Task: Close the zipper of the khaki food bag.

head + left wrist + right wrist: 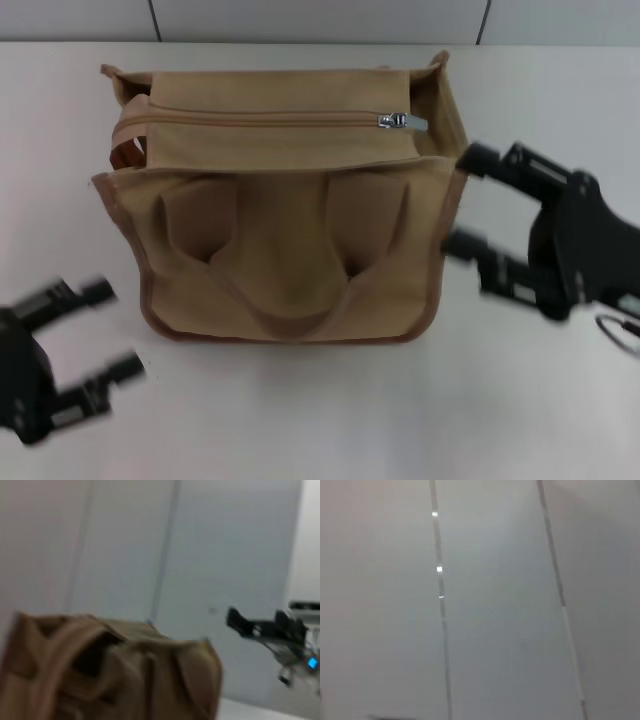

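Note:
The khaki food bag [285, 235] stands upright mid-table, its handles and pockets facing me. The zipper [260, 118] runs along the top panel, and its silver pull tab [398, 122] sits near the bag's right end. My right gripper [462, 202] is open and empty, just right of the bag's right side, not touching it. My left gripper [112, 332] is open and empty at the front left, apart from the bag. The left wrist view shows the bag [115, 672] close up and the right gripper [240, 622] beyond it. The right wrist view shows only wall panels.
A white table [330, 420] carries the bag. A looped cable shows at the right edge on the right arm. A grey panelled wall [320, 18] runs behind the table.

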### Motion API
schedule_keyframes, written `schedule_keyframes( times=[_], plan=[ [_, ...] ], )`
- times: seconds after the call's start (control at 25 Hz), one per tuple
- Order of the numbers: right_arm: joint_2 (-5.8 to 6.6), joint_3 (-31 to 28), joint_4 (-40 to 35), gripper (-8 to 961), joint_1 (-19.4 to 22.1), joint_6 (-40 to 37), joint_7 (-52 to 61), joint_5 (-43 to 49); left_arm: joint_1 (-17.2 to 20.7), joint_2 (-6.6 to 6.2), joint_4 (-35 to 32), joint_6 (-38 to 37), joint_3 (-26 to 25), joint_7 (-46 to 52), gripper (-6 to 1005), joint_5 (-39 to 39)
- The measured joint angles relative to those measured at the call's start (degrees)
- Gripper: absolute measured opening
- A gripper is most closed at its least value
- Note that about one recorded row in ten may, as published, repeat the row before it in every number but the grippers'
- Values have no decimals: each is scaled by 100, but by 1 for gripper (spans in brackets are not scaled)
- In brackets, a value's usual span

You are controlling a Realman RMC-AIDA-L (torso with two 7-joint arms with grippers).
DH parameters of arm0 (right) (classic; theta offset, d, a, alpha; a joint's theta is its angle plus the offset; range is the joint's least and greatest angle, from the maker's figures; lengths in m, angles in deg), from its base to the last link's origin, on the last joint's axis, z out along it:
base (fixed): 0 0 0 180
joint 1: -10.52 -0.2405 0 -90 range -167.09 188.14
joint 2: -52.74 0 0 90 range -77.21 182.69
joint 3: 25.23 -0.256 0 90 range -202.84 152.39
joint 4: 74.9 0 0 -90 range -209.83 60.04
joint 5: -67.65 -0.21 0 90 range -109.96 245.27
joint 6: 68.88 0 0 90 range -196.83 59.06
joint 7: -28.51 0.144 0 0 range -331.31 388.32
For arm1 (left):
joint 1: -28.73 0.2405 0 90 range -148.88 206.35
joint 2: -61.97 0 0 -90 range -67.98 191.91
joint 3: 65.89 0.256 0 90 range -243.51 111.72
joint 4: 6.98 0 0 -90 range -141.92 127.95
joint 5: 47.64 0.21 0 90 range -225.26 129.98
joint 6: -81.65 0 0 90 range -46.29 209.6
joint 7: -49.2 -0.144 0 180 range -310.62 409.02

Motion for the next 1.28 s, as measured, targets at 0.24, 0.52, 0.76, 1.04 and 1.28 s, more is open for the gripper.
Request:
schedule_keyframes(
  times=[0.24, 0.52, 0.76, 1.04, 1.28],
  plan=[
    [-3, 29, -260, 761, -82, 70, -52, 893, -38, 12, -330, -8, 481, 34, 783, 0],
    [-30, 388, -180, 760, -422, 429, 29, 1598, -409, 48, -410, 29, 706, 99, 783, 321],
    [-26, 730, -221, 759, -473, 729, 261, 1865, -567, 132, -414, 56, 713, 101, 783, 706],
    [-24, 888, -225, 758, -520, 1058, 602, 2074, -641, 235, -416, 149, 719, 104, 783, 1060],
    [-27, 890, -211, 758, -523, 1205, 605, 2117, -599, 262, -416, 159, 721, 100, 783, 1097]
  ],
)
